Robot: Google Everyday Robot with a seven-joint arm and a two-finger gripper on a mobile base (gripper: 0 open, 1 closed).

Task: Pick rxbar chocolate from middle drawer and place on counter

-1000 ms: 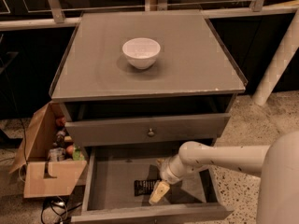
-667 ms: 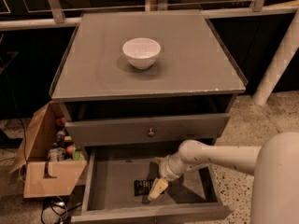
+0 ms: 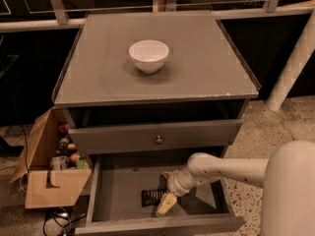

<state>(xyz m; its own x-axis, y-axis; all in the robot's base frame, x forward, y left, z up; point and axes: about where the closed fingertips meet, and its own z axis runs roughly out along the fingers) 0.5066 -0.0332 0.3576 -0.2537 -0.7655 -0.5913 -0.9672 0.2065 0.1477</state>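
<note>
Reaching down into the open drawer (image 3: 118,186) with the tool (image 3: 166,204), low over the floor, toward the front right. Finding the bar (image 3: 151,196) lying flat on the drawer floor, black, just left of the tool tip, touching it or nearly so, and not lifted. Keeping the tool spread, not pressed together or pinching, seeing 2 pale fingers apart from this side.

Comparing with 1 second ago: seeing hardly any change. Sinking the tool a little lower and slightly nearer the front wall. Leaving the bar in the same place, in the same direction. Bending the arm (image 3: 221,168) in over the right wall as before.

Judging from this: standing at the grasp step, closing in slowly, with no sign of a hold yet. Remaining to do: pinching the bar, raising it out past the front with the knob (image 3: 158,139), then setting it on the worktop (image 3: 197,68), on the bare part beside the 1 bowl (image 3: 148,55) in the middle.
</note>
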